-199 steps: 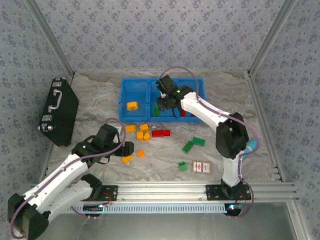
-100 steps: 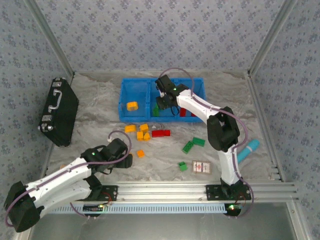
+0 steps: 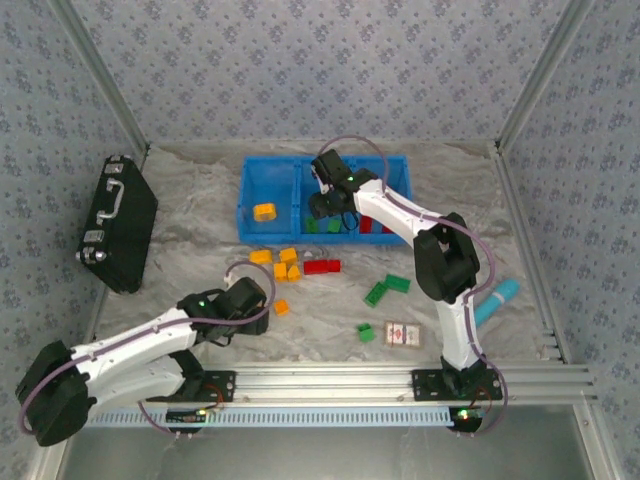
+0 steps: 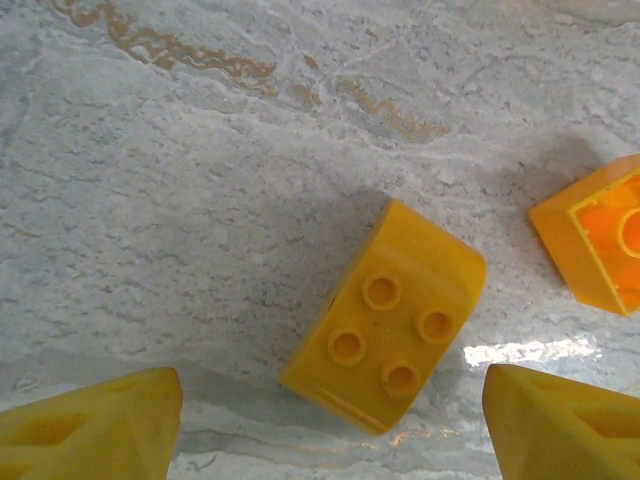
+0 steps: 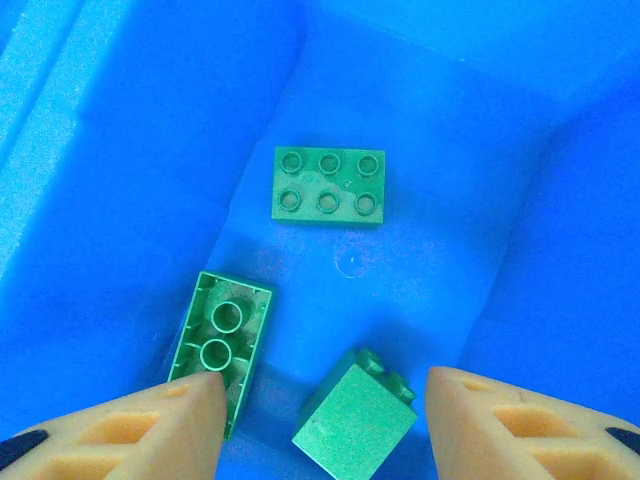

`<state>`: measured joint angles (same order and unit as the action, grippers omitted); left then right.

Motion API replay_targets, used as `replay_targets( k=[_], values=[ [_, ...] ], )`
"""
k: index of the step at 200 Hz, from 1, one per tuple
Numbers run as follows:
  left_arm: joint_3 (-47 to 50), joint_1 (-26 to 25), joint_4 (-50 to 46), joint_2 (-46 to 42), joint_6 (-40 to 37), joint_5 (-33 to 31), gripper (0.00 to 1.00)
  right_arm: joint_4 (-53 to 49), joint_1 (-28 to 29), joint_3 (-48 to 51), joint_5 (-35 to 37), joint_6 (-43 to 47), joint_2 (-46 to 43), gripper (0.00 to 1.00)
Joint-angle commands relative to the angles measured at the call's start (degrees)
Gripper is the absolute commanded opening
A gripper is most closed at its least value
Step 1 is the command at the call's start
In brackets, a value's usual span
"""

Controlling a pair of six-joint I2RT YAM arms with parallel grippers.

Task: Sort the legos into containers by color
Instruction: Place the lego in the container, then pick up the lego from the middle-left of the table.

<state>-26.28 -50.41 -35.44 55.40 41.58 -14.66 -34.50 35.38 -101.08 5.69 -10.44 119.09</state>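
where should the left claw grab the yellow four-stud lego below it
Across its two straight side walls, from straight above: the yellow four-stud lego lies studs-up and skewed to the open left claw, so the claw probably needs turning first.

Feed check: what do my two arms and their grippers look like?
The left arm and right arm have white link shells, black joints, a green status light and looping purple-grey cable. The left gripper's fingers and right gripper's fingers are yellow-orange wedges with moulded recesses.
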Motion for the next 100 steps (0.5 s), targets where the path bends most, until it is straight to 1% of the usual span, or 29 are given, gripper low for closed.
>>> replay_targets(
  k=[1, 50, 100],
  values=[
    [0.62, -0.61, 2.95, 2.07, -0.83, -0.85, 0.78, -0.57, 0.00, 1.03, -0.34, 1.19, -3.11, 0.57],
    [1.83, -0.82, 7.67, 7.67, -1.45, -0.35, 0.72, -1.31, 0.11, 5.23, 0.79, 1.99, -10.25, 0.59],
    [0.76, -0.90, 10.90, 12.96, -2.55, -0.50, 0.56, -2.57, -0.17, 9.82, 2.54, 2.13, -15.88, 0.59]
  ],
)
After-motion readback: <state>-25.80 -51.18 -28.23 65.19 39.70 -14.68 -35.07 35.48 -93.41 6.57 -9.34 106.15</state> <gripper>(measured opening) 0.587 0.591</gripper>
